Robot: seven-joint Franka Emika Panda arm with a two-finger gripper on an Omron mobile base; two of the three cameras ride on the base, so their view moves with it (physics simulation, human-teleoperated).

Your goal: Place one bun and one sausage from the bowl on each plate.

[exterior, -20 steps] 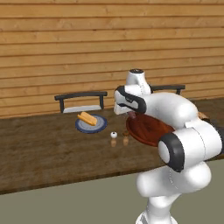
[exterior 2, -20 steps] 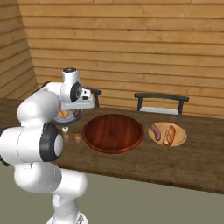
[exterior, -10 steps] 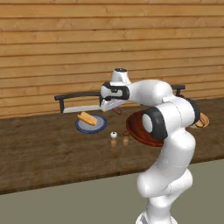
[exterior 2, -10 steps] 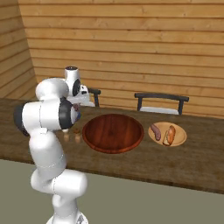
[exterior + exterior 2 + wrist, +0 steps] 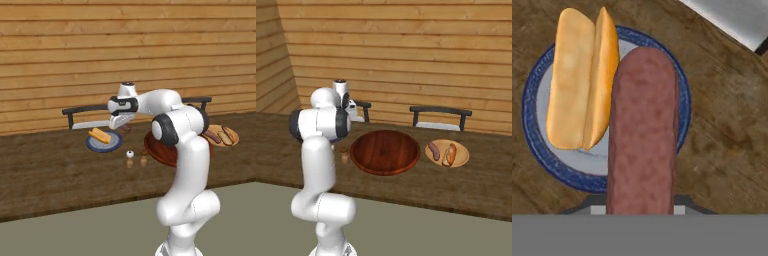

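We see the tool [image 5: 123, 126] closed on a sausage [image 5: 643, 135], hanging over the blue-grey plate [image 5: 532, 140] beside its bun [image 5: 582, 80]. Beyond, the bowl [image 5: 385, 151] looks empty. Next we lower and release onto that plate.

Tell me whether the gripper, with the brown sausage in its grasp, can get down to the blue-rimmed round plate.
Probably yes. The gripper holds the brown sausage above the blue-rimmed plate; bare plate surface shows beside the split bun, and nothing lies between.
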